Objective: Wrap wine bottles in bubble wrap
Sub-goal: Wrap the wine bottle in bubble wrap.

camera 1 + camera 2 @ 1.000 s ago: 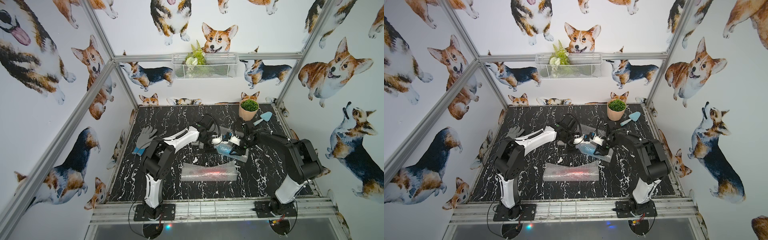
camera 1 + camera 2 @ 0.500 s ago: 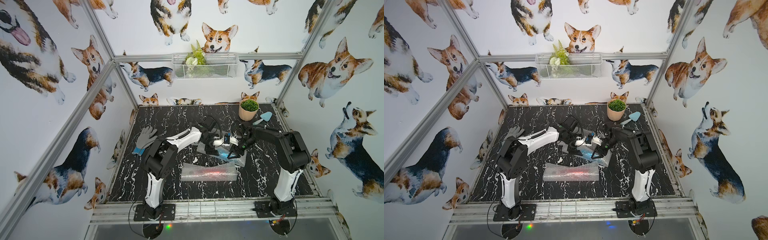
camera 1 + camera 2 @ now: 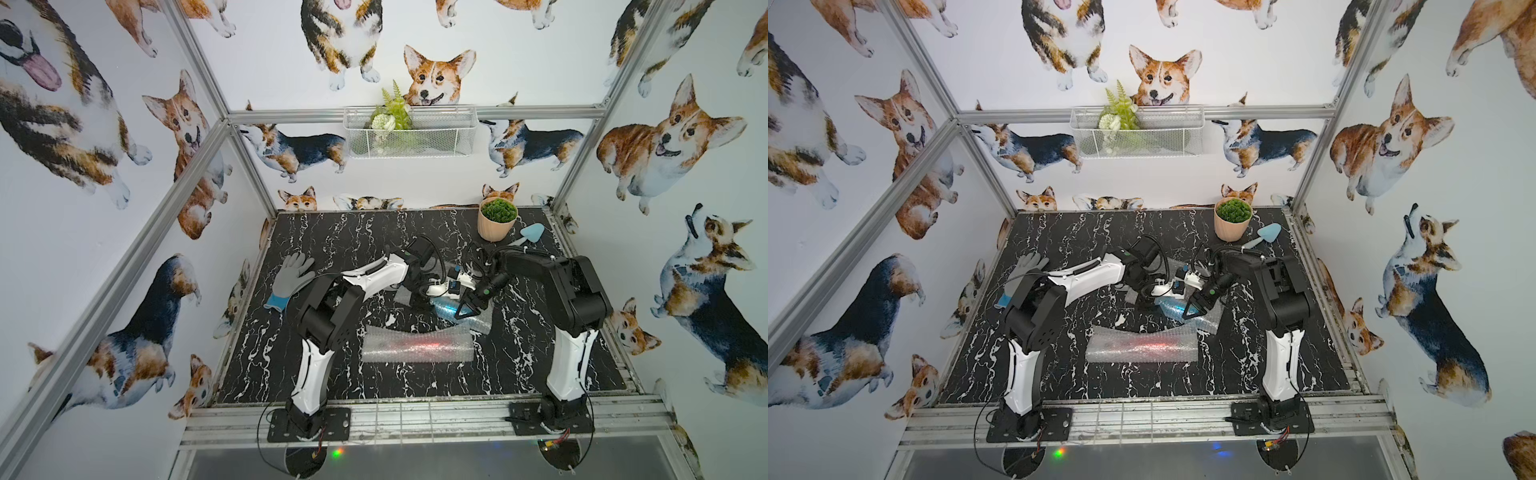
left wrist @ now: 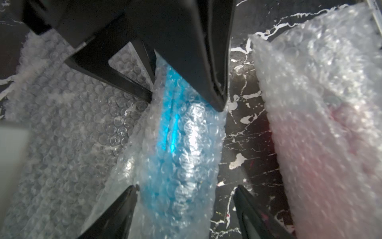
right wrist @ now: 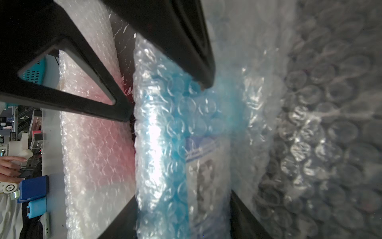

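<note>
The left pincer point(image 4: 186, 187), jaws apart, and the right pincer point(image 5: 183, 201), whose hold I cannot judge, both straddle the blue bottle point(image 4: 171, 132) half-rolled in bubble wrap point(image 4: 72, 124) at 1 o'clock of the wrapped red bottle point(image 3: 415, 343), so with neither clamping, the wrap may spring open.

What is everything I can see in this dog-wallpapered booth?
bubble wrap: two sheets, clear, one round each bottle
blue bottle: one, blue, mid-table, partly rolled up
red bottle: one, red-pink, front centre, fully rolled
glove: one, grey, left side
potted plant: one, green, peach pot, back right
scoop: one, pale blue, beside the pot
wire basket: one, white, back wall
left arm, right arm: two, black-and-white, front edge
left tool, right tool: two, black, astride the blue bottle
</note>
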{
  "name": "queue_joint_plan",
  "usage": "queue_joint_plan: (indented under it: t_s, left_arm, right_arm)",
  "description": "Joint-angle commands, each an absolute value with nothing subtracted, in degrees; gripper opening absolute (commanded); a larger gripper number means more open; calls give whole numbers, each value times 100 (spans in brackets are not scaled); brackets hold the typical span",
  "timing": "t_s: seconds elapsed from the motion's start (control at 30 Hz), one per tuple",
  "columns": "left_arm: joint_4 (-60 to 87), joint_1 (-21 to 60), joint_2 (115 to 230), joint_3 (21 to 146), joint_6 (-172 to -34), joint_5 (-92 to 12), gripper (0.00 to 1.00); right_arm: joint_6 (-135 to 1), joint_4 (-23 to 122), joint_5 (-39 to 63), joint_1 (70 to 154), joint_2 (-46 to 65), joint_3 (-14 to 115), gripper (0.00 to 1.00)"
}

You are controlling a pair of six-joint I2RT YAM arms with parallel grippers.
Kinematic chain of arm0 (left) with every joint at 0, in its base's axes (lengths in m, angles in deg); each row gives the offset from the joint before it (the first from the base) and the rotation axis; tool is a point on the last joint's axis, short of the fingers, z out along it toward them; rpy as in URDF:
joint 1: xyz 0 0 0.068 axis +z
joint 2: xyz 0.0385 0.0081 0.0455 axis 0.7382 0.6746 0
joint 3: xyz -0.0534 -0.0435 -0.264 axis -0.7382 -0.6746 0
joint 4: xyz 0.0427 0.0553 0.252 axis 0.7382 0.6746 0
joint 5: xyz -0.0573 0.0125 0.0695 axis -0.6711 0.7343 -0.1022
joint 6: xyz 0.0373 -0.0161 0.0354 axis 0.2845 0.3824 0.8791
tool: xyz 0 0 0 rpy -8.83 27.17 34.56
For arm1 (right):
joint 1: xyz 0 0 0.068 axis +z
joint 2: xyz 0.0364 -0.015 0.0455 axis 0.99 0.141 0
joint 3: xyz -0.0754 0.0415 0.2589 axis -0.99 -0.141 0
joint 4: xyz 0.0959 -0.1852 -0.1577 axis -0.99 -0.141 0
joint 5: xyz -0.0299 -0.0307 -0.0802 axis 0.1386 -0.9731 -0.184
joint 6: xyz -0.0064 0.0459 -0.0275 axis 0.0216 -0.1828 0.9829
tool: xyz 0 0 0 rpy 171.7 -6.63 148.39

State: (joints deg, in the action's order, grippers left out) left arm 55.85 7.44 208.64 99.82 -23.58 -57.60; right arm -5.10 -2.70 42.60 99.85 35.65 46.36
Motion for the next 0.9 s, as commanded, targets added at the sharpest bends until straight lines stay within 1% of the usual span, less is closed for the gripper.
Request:
queue_joint_plan:
  t_s: [0.0, 0.13, 0.27, 0.4, 0.5, 0.6, 0.7, 0.77, 0.87]
  left_arm:
    - [5794, 733, 21002, 10090, -2166, -5832, 76]
    - [5875, 732, 21078, 10128, -2157, -5789, 73]
    - [5991, 735, 21198, 10210, -2165, -5714, 69]
    - [6135, 737, 21336, 10318, -2197, -5727, 56]
    - [6275, 743, 21451, 10433, -2201, -5683, 54]
    - [6512, 766, 21565, 10632, -2243, -5697, 53]
    - [6809, 794, 21678, 10880, -2246, -5787, 53]
    - [7109, 805, 21811, 11106, -2254, -5796, 52]
    - [7338, 821, 21922, 11295, -2302, -5844, 52]
  right_arm:
    - [-508, -432, 4157, 9974, 3571, 4686, 68]
    - [-555, -409, 4201, 9964, 3506, 4652, 71]
    - [-727, -56, 4066, 9880, 3140, 4507, 76]
    - [-866, 324, 3750, 9687, 2599, 4287, 79]
    - [-1020, 718, 3519, 9588, 2068, 3971, 80]
    - [-1114, 1152, 3079, 9577, 1452, 3518, 81]
    - [-1181, 1746, 2957, 9586, 597, 2831, 80]
    - [-1181, 2137, 2989, 9686, -1, 2337, 81]
    - [-1023, 2580, 2689, 10045, -923, 1551, 82]
